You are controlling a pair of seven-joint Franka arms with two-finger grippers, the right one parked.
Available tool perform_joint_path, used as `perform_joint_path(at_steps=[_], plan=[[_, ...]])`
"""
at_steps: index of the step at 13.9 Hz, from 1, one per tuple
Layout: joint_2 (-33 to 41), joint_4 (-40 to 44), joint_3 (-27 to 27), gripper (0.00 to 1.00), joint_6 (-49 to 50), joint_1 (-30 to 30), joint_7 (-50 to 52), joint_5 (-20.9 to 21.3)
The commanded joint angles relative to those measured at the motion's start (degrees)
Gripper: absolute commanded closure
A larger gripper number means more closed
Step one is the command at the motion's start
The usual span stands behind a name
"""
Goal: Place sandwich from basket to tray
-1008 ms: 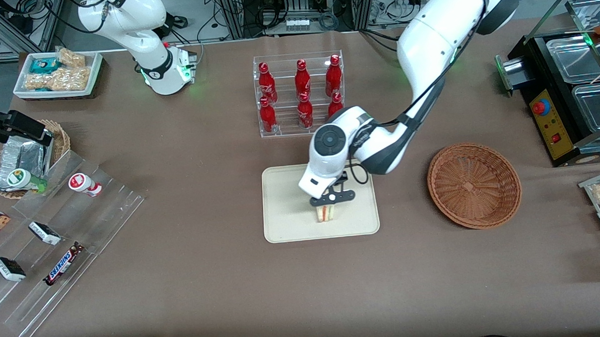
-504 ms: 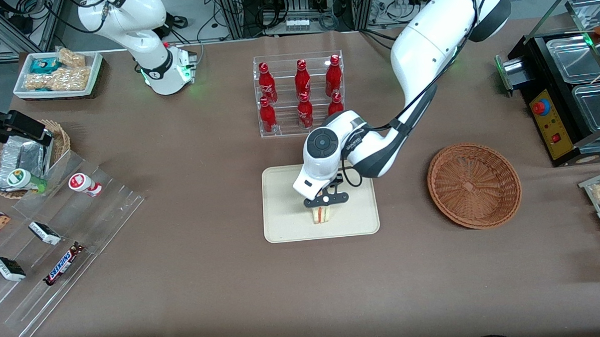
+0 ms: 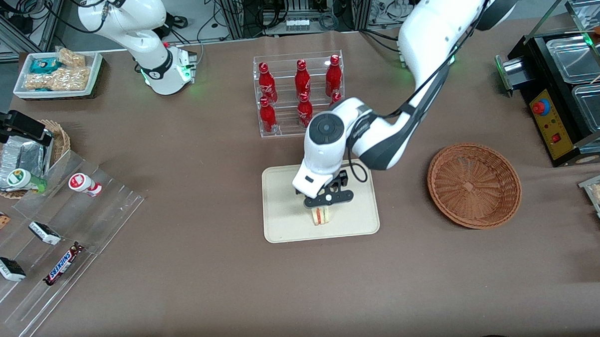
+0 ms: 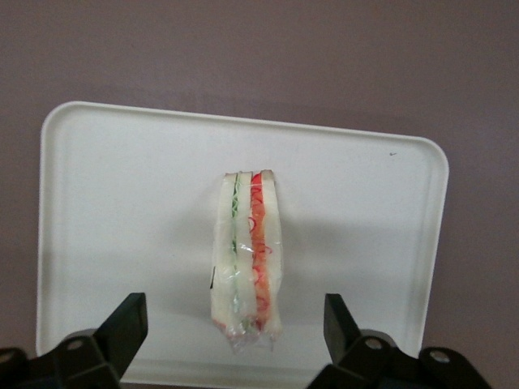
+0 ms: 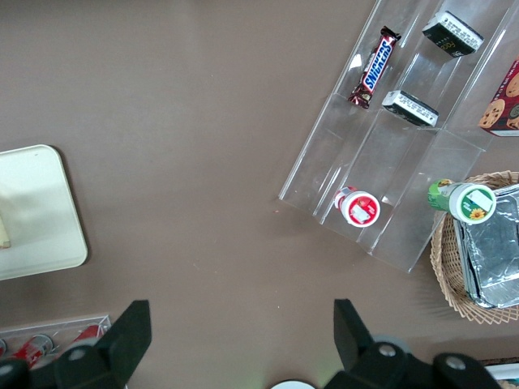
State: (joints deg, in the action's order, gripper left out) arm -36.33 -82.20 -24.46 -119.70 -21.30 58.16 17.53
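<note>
- Sandwich [image 3: 322,215] position: we see it standing on its edge on the tray [image 3: 282,224], directly under the gripper [image 3: 328,199], which hangs just above it with the jaws spread wide and holding nothing.
- Wrist view: we find the sandwich [image 4: 246,261] between the two dark fingertips [image 4: 123,324], a clear gap on either side, so neither fingertip touches it; the green and red filling stripes run along its upturned cut edge.
- Tray [image 4: 122,203] in the wrist view: we see its bare cream surface around the sandwich and its low rim on three sides; the edge nearest the gripper is partly covered by the fingers.
- Front view: we see only the lower part of the sandwich, since the gripper body covers its top.
- Basket [image 3: 474,185]: we note it toward the working arm's end of the table, well apart from the tray, with nothing in it; the wrist view does not include it.
</note>
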Motion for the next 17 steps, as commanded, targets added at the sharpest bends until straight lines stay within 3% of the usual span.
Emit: perform_joint_path(at_steps=[1,5,12,16,17], plan=[[7.75,-1.83,0.03,0.0,6.29,4.14,0.11,-4.68],[12.15,-4.2,-0.23,0.0,9.3,13.01,-6.98,-9.16],[22.68,-14.29,-0.15,0.0,10.71,22.78,-16.13,-10.15],[30.95,-20.36,0.81,0.0,14.39,27.54,-29.91,-14.8],[32.27,-20.37,3.95,0.0,16.23,26.85,-33.6,-16.03]])
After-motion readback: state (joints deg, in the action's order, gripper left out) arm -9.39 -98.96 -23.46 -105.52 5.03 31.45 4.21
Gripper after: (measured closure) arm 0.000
